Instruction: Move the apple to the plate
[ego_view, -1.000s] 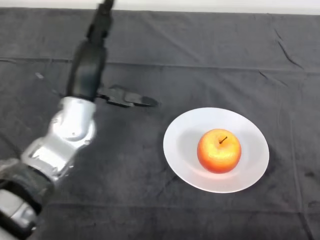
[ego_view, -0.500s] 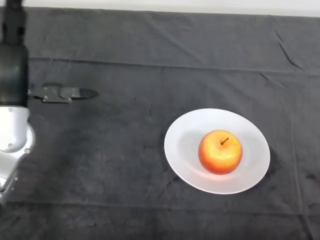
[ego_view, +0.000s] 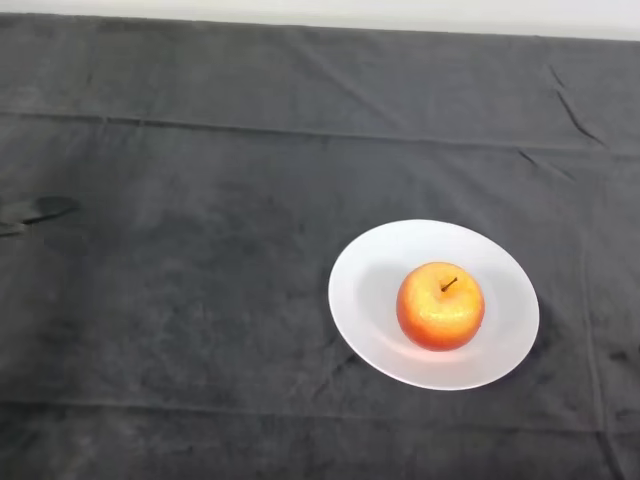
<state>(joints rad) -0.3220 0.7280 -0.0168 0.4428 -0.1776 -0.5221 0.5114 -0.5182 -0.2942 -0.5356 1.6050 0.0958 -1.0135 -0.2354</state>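
Observation:
A red and orange apple (ego_view: 440, 305) with a short dark stem stands upright on a white round plate (ego_view: 370, 290). The plate lies on the dark cloth to the right of the middle in the head view. The apple rests a little right of the plate's centre.
The dark cloth (ego_view: 220, 300) covers the whole table and shows a few creases, mostly at the far right. A pale strip of wall or table edge (ego_view: 400, 15) runs along the top of the view. The tip of a gripper finger shows at the left edge.
The arm and hand have swung left across the table and nearly left the view. The apple and plate have stayed in place.

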